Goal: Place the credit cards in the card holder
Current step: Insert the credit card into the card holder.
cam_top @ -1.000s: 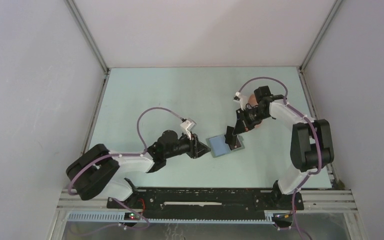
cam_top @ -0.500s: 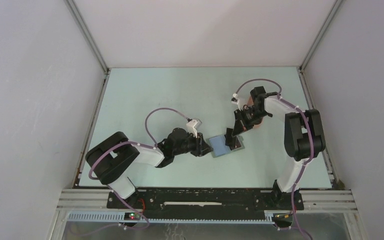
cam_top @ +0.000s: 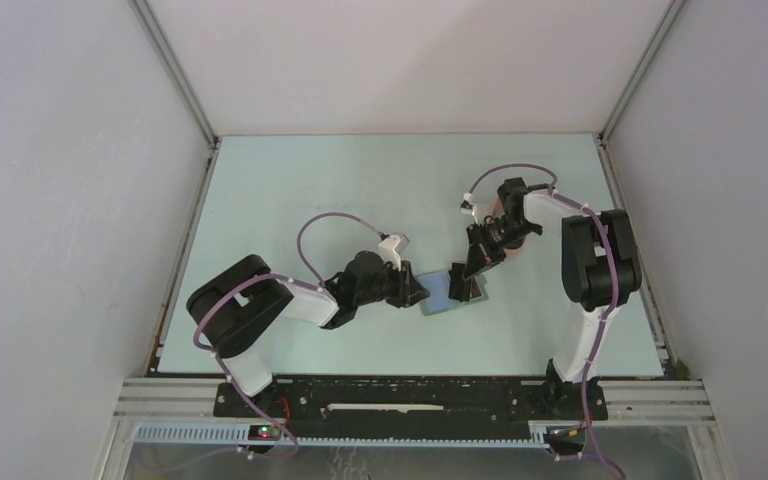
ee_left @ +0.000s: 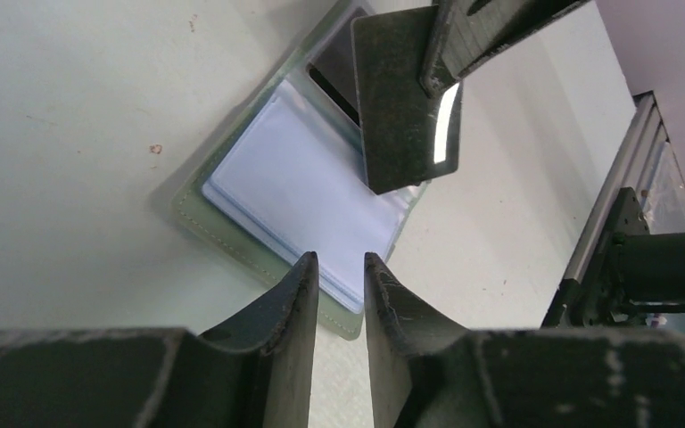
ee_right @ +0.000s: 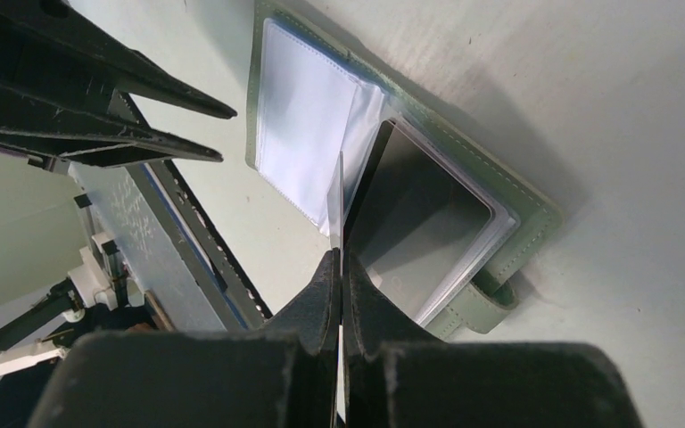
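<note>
Pale counter [cam_top: 310, 190] holds the open card holder [ee_left: 294, 192]; right tool [ee_right: 340, 254] clamps a dark card [ee_left: 401, 98] over it, left tool [ee_left: 339, 276] slightly apart, empty, beside it.

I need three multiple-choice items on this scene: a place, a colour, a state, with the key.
1. Where does the card holder lie? A. open on the table, between the left gripper and the right gripper. B. inside the left gripper. C. against the back wall.
2. Its border's colour? A. red. B. grey-green. C. yellow.
3. The right gripper is: A. open, empty. B. shut on a dark card. C. shut on the holder.
Key: 1 A, it lies flat between both fingertips; 2 B, the left wrist view shows it; 3 B, its jaws pinch the card.
</note>
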Controlling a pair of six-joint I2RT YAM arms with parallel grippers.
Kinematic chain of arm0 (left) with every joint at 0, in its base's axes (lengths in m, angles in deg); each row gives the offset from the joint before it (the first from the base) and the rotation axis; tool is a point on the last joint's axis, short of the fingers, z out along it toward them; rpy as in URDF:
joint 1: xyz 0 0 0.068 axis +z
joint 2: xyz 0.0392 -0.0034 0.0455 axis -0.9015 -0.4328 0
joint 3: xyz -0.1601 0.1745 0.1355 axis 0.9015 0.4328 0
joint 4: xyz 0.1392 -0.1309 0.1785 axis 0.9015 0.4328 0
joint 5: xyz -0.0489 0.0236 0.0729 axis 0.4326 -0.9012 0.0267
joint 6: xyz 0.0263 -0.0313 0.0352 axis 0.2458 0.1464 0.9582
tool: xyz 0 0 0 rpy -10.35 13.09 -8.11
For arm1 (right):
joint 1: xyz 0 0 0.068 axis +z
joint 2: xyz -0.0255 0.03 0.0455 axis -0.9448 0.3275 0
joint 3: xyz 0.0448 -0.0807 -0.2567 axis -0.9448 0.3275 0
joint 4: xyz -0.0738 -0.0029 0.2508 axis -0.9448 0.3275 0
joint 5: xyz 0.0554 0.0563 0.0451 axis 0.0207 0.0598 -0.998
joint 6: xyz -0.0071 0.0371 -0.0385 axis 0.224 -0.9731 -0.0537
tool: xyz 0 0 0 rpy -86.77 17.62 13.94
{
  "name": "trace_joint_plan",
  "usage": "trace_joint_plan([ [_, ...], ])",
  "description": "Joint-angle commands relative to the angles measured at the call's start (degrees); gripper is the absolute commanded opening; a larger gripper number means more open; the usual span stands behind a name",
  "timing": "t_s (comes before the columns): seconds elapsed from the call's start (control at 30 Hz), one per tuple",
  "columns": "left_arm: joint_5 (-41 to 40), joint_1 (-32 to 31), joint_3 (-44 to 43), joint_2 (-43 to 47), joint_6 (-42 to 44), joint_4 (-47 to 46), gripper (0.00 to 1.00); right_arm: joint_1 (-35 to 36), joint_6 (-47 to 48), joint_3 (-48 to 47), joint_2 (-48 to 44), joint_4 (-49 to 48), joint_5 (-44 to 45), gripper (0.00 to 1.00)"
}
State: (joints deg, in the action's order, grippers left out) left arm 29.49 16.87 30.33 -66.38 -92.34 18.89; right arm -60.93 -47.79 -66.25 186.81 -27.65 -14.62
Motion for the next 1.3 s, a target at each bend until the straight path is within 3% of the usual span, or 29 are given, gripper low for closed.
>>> trace_joint_plan([
  [0.0,-2.65,-0.20,-3.12,-1.38,-0.24,1.97,0.28,0.24,1.27,-2.24,1.56,1.96,-1.26,0.00],
  [0.4,-6.17,-0.15,-6.49,-3.15,2.80,8.96,0.20,0.58,0.22,-4.72,6.14,3.75,-2.65,0.00],
  [0.73,-5.55,-0.24,-7.12,-4.08,2.97,9.45,0.17,0.94,-6.70,-5.05,7.89,1.65,0.50,0.00],
  [1.27,-4.14,-0.16,-6.69,-4.66,2.82,9.43,0.16,-0.56,-7.46,-4.13,9.74,2.55,-9.68,0.00],
])
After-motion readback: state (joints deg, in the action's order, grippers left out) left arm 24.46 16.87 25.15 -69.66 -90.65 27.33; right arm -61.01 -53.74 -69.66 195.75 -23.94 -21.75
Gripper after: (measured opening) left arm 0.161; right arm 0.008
